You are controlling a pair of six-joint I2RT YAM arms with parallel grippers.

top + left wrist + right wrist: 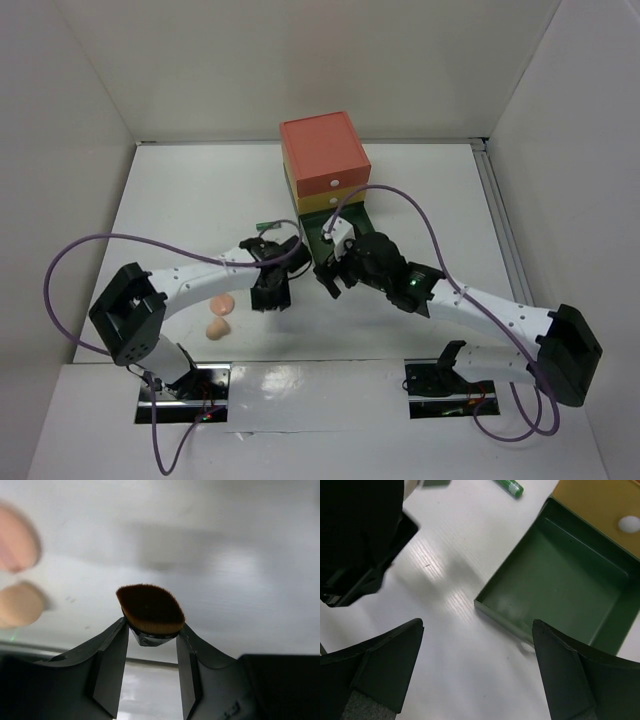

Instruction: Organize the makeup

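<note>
A brush (150, 607) with a dark brown bristle head and a black base sits between the fingertips of my left gripper (152, 626), and the jaws press on both sides of it. In the top view the left gripper (270, 290) is low over the white table, left of the drawer box. A pink puff (17, 540) and a peach sponge (20, 604) lie to its left, also seen as the puff (224, 303) and sponge (216, 328). My right gripper (477, 624) hangs wide open over bare table, beside the open green drawer (570, 590), with nothing between its fingers.
The drawer box stands at the back centre, orange top (322, 150), yellow drawer (330, 198) and green bottom drawer (350, 232) pulled out and empty. A green tube (510, 487) lies near it, also seen as the tube (268, 225). The left arm's black body (355, 530) is close by.
</note>
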